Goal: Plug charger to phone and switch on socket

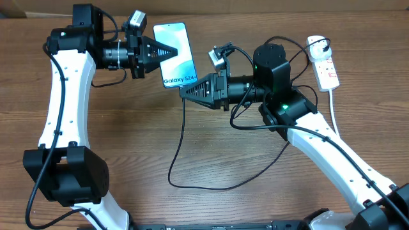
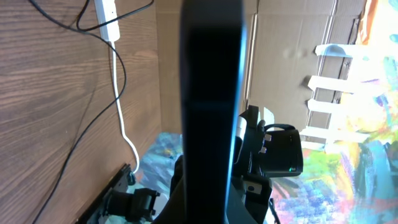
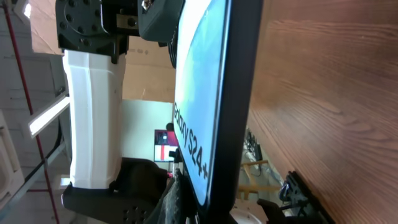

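While its long axis runs away from the robot, lettered end nearest, the slim black-edged smartphone with a light blue screen [image 1: 182, 67] sits over the far wooden table [image 1: 128, 147], pinched by the closed left end effector [image 1: 175, 51]. At that lettered end the right end effector [image 1: 183, 92] is closed on the thin black charger cable [image 1: 184, 121]. The left wrist view shows only the smartphone's dark edge, the right wrist view its lettering.

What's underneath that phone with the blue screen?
Only the wooden table. The phone looks lifted off it, gripped at its side by the left hand. The spot directly beneath is covered from above, so anything lying there stays unseen.
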### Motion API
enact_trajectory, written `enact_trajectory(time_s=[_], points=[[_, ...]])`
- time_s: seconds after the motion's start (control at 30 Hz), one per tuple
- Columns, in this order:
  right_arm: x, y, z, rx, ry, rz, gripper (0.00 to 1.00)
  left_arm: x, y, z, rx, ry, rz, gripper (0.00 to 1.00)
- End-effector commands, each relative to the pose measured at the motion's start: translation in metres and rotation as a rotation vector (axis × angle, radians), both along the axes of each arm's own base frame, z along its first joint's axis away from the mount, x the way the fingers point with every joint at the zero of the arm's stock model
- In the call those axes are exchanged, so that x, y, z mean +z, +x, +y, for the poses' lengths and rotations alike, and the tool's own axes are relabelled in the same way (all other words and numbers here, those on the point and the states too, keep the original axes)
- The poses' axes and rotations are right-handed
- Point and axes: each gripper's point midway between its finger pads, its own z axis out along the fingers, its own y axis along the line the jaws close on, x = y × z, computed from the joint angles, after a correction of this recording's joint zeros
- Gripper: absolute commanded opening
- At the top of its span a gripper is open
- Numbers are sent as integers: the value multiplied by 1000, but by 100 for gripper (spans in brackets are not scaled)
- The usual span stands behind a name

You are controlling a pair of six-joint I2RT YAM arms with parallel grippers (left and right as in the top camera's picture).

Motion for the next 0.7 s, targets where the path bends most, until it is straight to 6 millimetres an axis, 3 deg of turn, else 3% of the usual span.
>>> enact_trajectory(time_s=[0.0, 0.13, 0.33, 0.47, 0.5, 0.57, 0.6, 0.67], points=[[6, 20, -5, -85, 2, -35, 4, 6, -7, -9, -37, -20, -46, 4], [6, 20, -4, -85, 2, -35, 4, 6, -7, -8, -35, -18, -42, 4], [7, 17, -4, -70, 4, -33, 15, 6, -2, -1, -16, -17, -67, 4], [6, 17, -4, -70, 3, -30, 41, 6, 3, 9, 10, -14, -74, 4], [6, 17, -4, -70, 3, -30, 52, 5, 5, 12, 19, -5, -81, 4], [6, 17, -4, -67, 3, -32, 73, -6, 13, 22, 57, 69, -100, 4], [6, 16, -4, -64, 3, -35, 77, -12, 16, 26, 73, 103, -99, 4], [1, 14, -5, -54, -15, -46, 95, -30, 25, 39, 121, 221, -98, 4]])
